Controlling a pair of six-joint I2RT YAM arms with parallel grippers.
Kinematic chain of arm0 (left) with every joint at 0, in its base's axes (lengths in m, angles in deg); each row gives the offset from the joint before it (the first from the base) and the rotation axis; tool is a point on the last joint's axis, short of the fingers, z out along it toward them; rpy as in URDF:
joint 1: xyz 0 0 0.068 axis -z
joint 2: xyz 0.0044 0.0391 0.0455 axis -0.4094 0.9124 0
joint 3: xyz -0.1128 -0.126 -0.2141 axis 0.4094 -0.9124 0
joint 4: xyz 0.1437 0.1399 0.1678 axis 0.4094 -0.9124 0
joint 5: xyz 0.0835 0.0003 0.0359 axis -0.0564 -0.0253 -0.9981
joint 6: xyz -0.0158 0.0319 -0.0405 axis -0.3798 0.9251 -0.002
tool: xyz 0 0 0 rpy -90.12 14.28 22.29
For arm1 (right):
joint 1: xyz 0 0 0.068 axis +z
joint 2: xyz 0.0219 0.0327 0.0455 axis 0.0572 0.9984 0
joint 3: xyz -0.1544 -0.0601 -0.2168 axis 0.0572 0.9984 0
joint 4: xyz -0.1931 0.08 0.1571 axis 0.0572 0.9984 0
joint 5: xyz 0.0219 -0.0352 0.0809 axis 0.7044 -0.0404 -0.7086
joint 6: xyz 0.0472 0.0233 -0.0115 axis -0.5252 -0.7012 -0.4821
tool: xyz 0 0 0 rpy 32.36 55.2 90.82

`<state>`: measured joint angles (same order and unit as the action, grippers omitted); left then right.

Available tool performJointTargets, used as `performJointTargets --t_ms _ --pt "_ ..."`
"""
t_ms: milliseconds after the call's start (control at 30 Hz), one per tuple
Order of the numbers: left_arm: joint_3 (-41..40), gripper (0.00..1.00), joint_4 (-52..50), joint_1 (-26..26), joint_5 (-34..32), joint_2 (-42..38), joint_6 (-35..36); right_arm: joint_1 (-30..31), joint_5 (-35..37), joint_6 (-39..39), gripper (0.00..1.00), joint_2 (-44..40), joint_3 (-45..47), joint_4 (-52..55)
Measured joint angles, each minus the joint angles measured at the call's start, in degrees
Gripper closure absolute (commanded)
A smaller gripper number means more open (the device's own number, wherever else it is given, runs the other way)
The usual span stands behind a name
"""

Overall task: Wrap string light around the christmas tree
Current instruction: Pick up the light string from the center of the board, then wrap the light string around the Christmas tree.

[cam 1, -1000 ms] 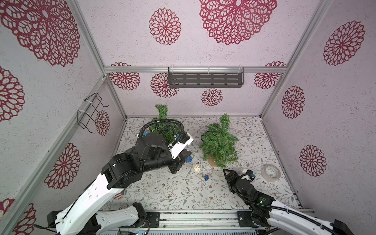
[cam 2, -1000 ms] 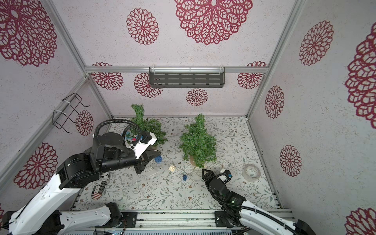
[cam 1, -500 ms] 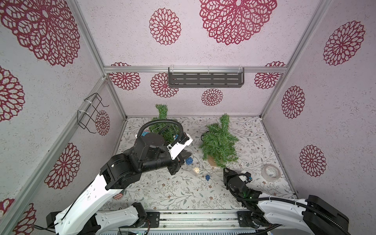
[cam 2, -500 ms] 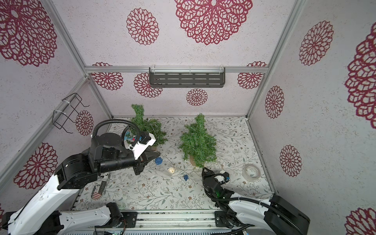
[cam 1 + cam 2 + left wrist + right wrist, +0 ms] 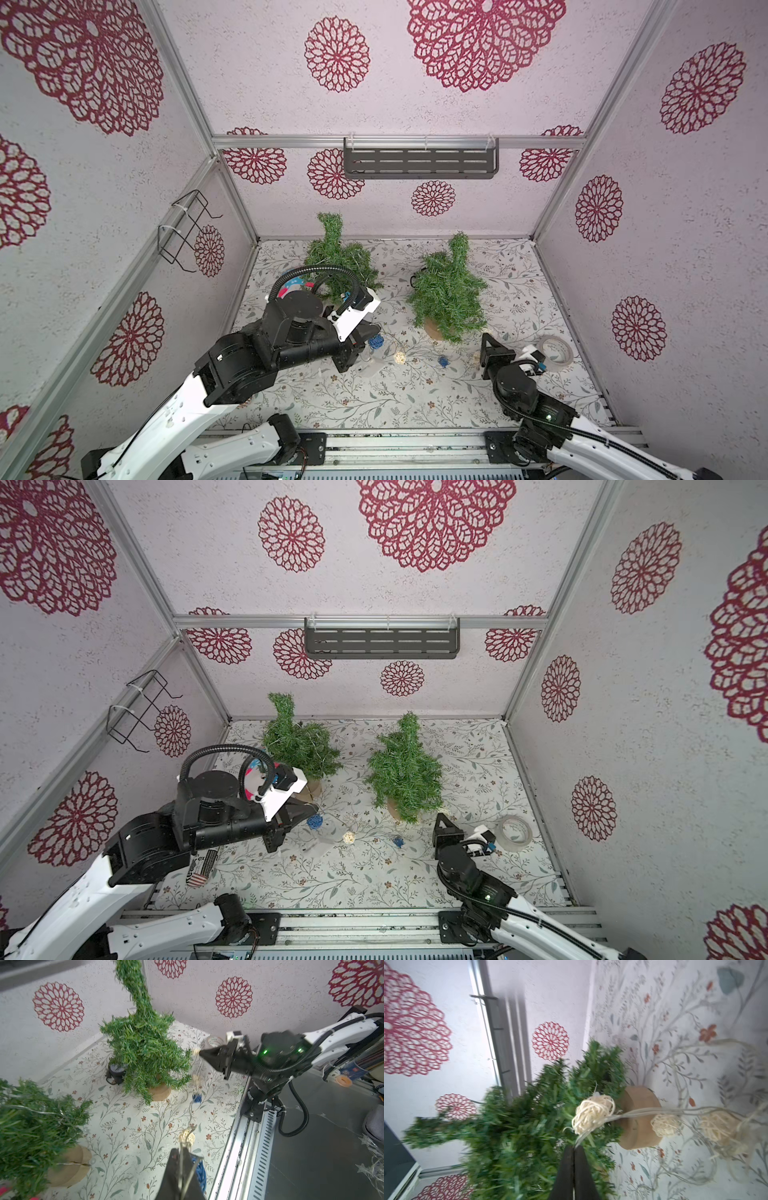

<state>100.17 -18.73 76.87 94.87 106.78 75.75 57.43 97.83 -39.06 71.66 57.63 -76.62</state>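
Pinching the string light (image 5: 593, 1115) in my closed right gripper (image 5: 574, 1152), I have the christmas tree (image 5: 446, 291) close at eleven o'clock. Its strand runs toward nine o'clock, into my clamped left gripper (image 5: 182, 1153).

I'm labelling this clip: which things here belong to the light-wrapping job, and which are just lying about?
Job: string light, right-hand tree, left gripper, right gripper, both shut on it.
Lying about: tape roll, left-hand tree, wall shelf, wire rack.

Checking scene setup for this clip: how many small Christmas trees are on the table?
2. The left tree stands near the back-left corner; the right tree stands mid-table, toward the back. None seems hidden.
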Motion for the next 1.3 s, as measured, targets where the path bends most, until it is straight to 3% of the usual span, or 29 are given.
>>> performJointTargets --t_ms 100,267,433,533,600,767,933,1100,1300 --pt "-4.0 1.0 2.38 -0.33 0.35 -0.33 -0.76 -0.55 3.19 11.5 1.0 -1.9 -7.26 5.92" --pt "-7.72 1.0 6.45 -3.52 2.49 0.68 -1.11 -1.31 7.28 39.06 1.0 2.93 -22.36 6.67" --pt "-8.24 1.0 11.26 -8.92 6.6 2.82 -1.22 -2.03 7.78 68.32 1.0 14.71 -39.12 -0.68" --pt "-8.0 1.0 13.94 -11.04 8.94 3.78 -1.16 -4.85 5.01 81.2 1.0 23.58 -49.9 -4.37" --pt "-7.1 1.0 15.39 -12.41 10.43 4.68 -1.03 -9.42 1.03 85.5 1.0 29.64 -57.09 -4.55" --pt "0.07 1.0 18.71 -16.87 13.49 9.46 -0.87 -28.04 -16.15 85.44 1.0 45.05 -75.73 0.31" --pt "8.74 1.0 22.25 -20.76 16.57 14.71 -0.87 -40.06 -30.45 82.71 1.0 59.63 -91.49 5.88" --pt "13.99 1.0 26.56 -24.33 19.43 18.86 -2.67 -48.17 -39.06 78.2 1.0 68.85 -99.76 7.45" --pt "23.1 1.0 28.26 -29.05 18.56 30.51 -7.63 -53.31 -45.33 74.12 1.0 78.38 -107.25 7.28"
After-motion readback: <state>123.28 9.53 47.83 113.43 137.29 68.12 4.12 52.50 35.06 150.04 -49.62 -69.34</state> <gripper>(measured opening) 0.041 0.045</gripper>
